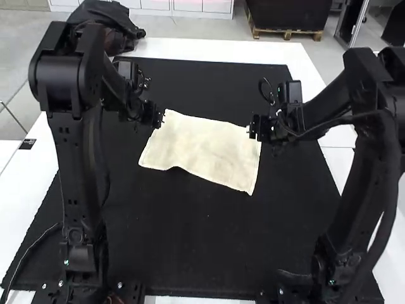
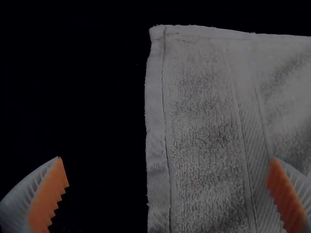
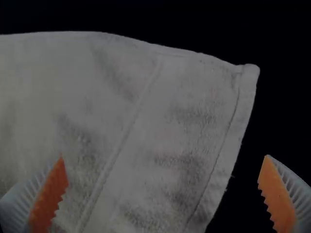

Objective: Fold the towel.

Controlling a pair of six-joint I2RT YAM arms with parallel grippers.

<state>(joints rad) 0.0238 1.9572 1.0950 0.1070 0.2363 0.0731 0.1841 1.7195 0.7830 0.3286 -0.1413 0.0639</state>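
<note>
While one black mat [image 1: 196, 253] is being partly covered, one towel [image 1: 202, 147] is being supported on it, spread unfolded.
Near its two far corners, the left gripper [image 1: 159, 118] and the right gripper [image 1: 253, 127] are being held wide open, two ribbed fingers [image 2: 48, 194] each; nothing is being gripped, one side edge being framed between each pair.

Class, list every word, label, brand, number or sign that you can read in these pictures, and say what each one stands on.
There is no text that can be read.
Small dark label on the white table, at the high view's left: any marks are too small to read.
Towel: no print on the parts that show.
</note>
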